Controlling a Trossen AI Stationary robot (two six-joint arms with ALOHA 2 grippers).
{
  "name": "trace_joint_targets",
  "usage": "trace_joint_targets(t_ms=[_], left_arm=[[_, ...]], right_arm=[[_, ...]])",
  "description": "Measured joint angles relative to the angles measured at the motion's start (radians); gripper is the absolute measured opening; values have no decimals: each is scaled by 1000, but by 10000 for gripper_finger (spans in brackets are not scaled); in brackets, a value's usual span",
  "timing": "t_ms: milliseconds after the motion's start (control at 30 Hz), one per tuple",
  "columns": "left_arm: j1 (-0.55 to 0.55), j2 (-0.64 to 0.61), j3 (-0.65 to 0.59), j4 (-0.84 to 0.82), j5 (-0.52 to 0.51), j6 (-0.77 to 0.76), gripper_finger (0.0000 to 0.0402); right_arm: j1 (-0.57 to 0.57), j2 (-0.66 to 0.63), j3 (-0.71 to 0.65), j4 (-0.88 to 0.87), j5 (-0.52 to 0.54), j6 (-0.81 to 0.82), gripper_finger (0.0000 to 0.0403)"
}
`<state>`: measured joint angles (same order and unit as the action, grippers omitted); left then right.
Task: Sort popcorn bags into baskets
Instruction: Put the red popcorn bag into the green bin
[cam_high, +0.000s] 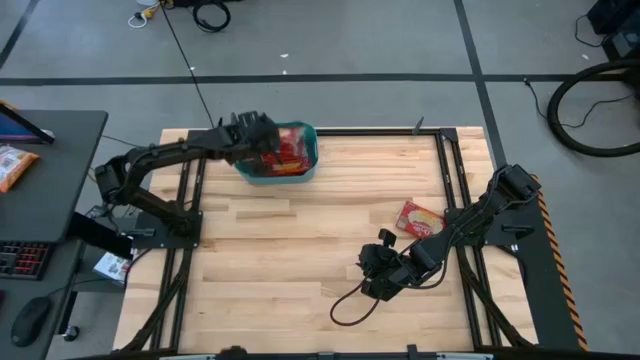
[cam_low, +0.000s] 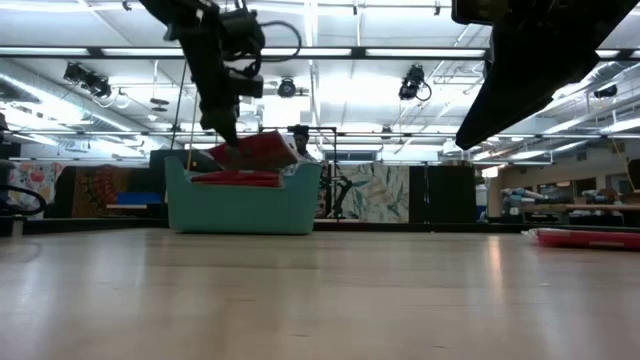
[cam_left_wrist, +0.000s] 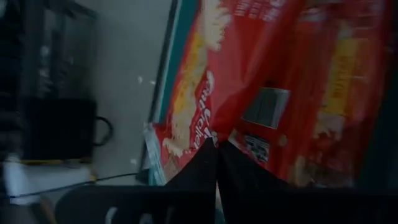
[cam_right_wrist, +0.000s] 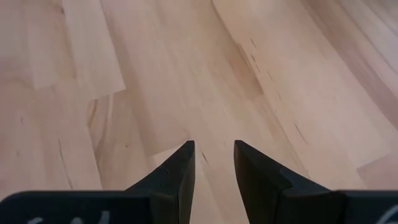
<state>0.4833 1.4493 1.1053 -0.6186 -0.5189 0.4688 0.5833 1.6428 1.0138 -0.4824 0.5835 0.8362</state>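
Note:
The teal basket (cam_high: 305, 170) (cam_low: 243, 208) stands near the table's far edge and holds several red popcorn bags (cam_high: 290, 150). My left gripper (cam_high: 252, 135) (cam_low: 225, 128) (cam_left_wrist: 216, 144) is over the basket's left end, shut on one red bag (cam_low: 258, 150). Another red bag (cam_high: 420, 216) (cam_low: 590, 238) lies flat on the table at the right. My right gripper (cam_high: 375, 268) (cam_right_wrist: 214, 152) hovers open over bare wood, nearer than that bag and to its left, touching nothing. My left gripper pinches a red popcorn bag between its two fingertips at the bag's edge (cam_left_wrist: 214, 132), coming from above and slanting down. The bag (cam_low: 262, 148) sits tilted just above the basket's rim, over the bags inside; whether it touches them I cannot tell.
A black cable loop (cam_high: 348, 305) sticks out from my right gripper. Dark metal frame rails (cam_high: 448, 180) run along both sides of the table. A black desk to the left carries an orange snack bag (cam_high: 15, 165), a keyboard and a mouse.

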Motion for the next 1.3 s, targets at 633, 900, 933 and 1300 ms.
trace_joint_targets(t_ms=[633,900,933,1300], left_arm=[[10,-20,1,12,278,-36,142],[-166,-51,1,-22,534,-92,143],[-186,-51,1,-37,544,-117,143],[-378,-49,1,-251,672,-245,144]], right_arm=[[-138,-62,0,-346,-78,202,112],[-254,-89,0,-704,-162,315,109],[-268,-89,0,-724,-182,321,109],[-409,-86,-142,-767,-322,281,109]])
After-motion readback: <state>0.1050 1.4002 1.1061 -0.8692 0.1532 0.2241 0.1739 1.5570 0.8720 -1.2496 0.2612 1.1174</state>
